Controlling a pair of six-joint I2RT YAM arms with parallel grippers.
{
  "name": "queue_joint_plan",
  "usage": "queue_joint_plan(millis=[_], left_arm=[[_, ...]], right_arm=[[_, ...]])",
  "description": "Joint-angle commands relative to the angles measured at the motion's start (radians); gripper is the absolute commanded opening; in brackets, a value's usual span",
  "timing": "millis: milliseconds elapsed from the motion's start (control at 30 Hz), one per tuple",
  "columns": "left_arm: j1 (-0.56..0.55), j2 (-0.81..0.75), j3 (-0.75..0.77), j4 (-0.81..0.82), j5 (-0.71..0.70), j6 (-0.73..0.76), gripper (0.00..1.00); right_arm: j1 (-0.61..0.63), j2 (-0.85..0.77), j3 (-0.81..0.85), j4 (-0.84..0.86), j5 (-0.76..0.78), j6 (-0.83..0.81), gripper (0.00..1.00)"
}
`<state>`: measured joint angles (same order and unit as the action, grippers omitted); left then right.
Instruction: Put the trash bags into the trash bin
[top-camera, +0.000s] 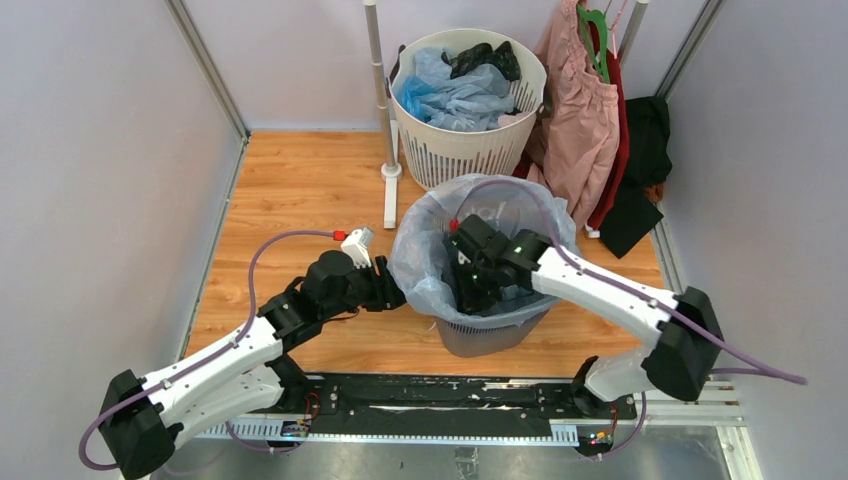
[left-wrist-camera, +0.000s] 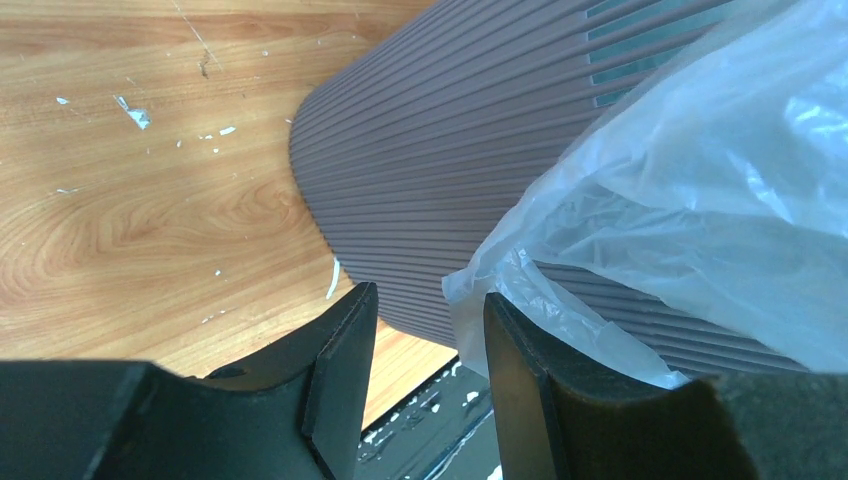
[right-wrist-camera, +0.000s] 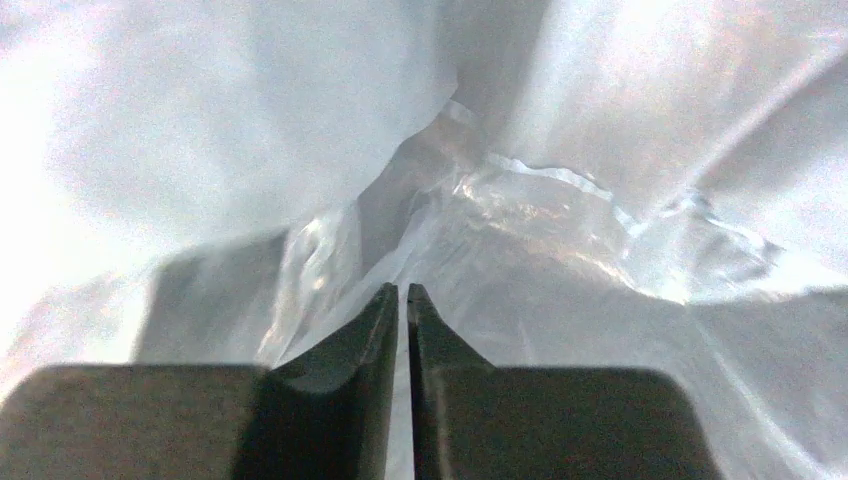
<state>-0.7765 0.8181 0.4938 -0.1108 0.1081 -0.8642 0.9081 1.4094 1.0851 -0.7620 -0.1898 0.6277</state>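
At centre of the overhead view, one dark grey trash bin (top-camera: 492, 340) stands on the wooden floor (top-camera: 300, 180). One pale blue see-through trash bag (top-camera: 420, 250) sits in it, its mouth spread open and folded out over the rim all round.

Two arms, one hand each:
- Right hand (top-camera: 468, 288): reaches down inside the bag-lined bin from 3 o'clock. In the wrist view the right hand (right-wrist-camera: 402, 295) has its two fingers drawn together to a thin slit, surrounded by the crinkled film of the bag (right-wrist-camera: 600, 150). No film can be seen pinched between them.
- Left hand (top-camera: 397, 297): outside the bin at 9 o'clock, below the rim. In the wrist view the left hand (left-wrist-camera: 425, 310) has its two fingers parted, with floor showing through the gap and nothing held. The hanging edge of the bag (left-wrist-camera: 700, 200) drapes down over the ribbed wall of the bin (left-wrist-camera: 450, 150) and ends just above the right-side finger (left-wrist-camera: 520, 380). Whether it touches that finger cannot be told.

At 12 o'clock from the bin stands one round white slotted basket (top-camera: 450, 160), holding a crumpled heap of more pale blue bags (top-camera: 460, 100) and one dark bundle (top-camera: 485, 58). The number of bags in the heap cannot be counted. One white pole (top-camera: 378, 80) rises just beside the basket at its 9 o'clock. At 1 o'clock from the bin hangs one pink garment (top-camera: 580, 120) on one green hanger (top-camera: 597, 30), with black cloth (top-camera: 650, 140) beyond it at 3 o'clock.
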Motion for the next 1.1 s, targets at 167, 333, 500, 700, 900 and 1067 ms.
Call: queue_joint_plan(millis=[167,333,500,700,900,1067], left_arm=[[-0.009,-0.005,0.012,-0.004,-0.007,0.014,0.48],[-0.009,-0.003,0.005,-0.003,-0.006,0.013,0.48],[-0.009,0.003,0.002,-0.004,-0.006,0.014,0.5],[-0.009,0.01,0.009,-0.024,-0.005,0.023,0.55],[-0.009,0.074,0.02,-0.025,0.028,0.038,0.55],[-0.009,0.096,0.015,-0.012,0.03,0.043,0.55]], right_arm=[[0.002,-0.1,0.199,-0.342,0.244,-0.104,0.24],[0.002,-0.151,0.247,-0.411,0.309,-0.1,0.24],[0.002,-0.243,0.306,-0.423,0.388,-0.101,0.24],[0.002,-0.351,0.449,-0.436,0.448,-0.098,0.24],[0.002,-0.445,0.542,-0.451,0.564,-0.107,0.26],[0.002,-0.5,0.519,-0.514,0.709,-0.022,0.29]])
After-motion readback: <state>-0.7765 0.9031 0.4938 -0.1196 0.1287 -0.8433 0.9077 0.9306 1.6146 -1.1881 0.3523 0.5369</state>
